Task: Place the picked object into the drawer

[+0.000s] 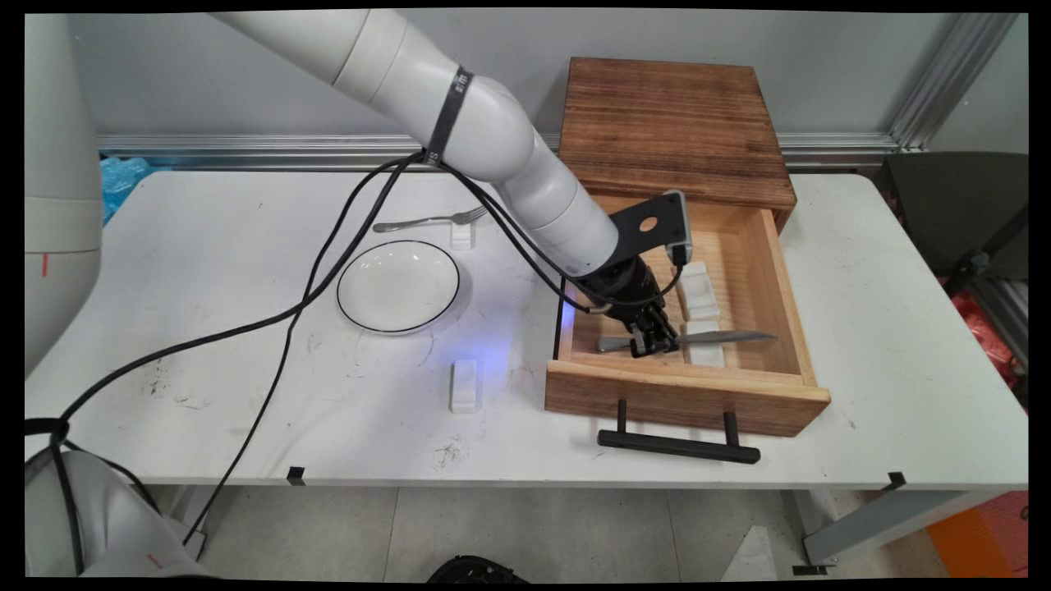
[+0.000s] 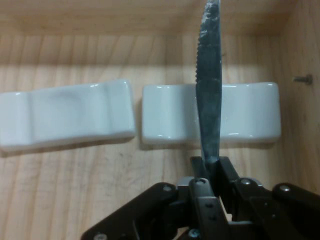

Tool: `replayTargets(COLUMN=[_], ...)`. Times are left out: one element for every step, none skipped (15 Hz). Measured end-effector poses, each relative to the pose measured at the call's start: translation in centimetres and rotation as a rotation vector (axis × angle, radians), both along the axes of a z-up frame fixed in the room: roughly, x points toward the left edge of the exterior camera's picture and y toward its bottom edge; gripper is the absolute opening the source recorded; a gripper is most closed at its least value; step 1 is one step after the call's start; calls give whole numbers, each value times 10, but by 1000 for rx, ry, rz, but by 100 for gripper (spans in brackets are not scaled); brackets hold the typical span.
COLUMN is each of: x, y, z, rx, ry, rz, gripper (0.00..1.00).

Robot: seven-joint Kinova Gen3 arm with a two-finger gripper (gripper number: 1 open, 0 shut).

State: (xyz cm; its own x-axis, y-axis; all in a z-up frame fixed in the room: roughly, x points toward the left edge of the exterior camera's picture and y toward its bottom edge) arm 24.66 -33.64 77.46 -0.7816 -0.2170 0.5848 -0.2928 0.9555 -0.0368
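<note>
My gripper [image 1: 653, 343] is down inside the open wooden drawer [image 1: 772, 271], shut on a metal table knife [image 1: 722, 337]. The knife lies level, its blade held just over a white cutlery rest [image 1: 706, 353] near the drawer's front. In the hand view the fingers [image 2: 207, 172] pinch the knife [image 2: 209, 90], whose serrated blade runs up over the right-hand white rest [image 2: 250, 115]. A second white rest [image 2: 65, 120] lies to its left, seen in the main view as the rest [image 1: 698, 291] farther back in the drawer.
The drawer juts from a dark wooden box [image 1: 669, 123] and has a black handle [image 1: 677, 446]. Left of it stand a white plate [image 1: 398, 286], a fork [image 1: 431, 219] on a small white rest [image 1: 462, 235], and another white rest [image 1: 464, 386]. Black cables [image 1: 287, 328] hang across the table.
</note>
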Motion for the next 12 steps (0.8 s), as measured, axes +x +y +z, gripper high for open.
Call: replayTargets(x=[0,0,0,0,-1,-1,-1,-2,-2,-2,-2,-2], y=[-1,-1,-2,-2,-2,-2,-3,-3,-3,-3,-4,-4], z=[-1,-3,-4,-5,-6,-6,-6,-7,-7,-7,-6,-6], rx=[0,0,0,1,2,3,3,4,3,3,2,1], ry=[0,0,1,1,2,4,6,8,10,11,14,15], rz=[0,0,0,0,-1,-2,-4,-5,-5,-5,-3,-2], gripper=[0,0,0,0,0,0,100,100,100,100,100,100])
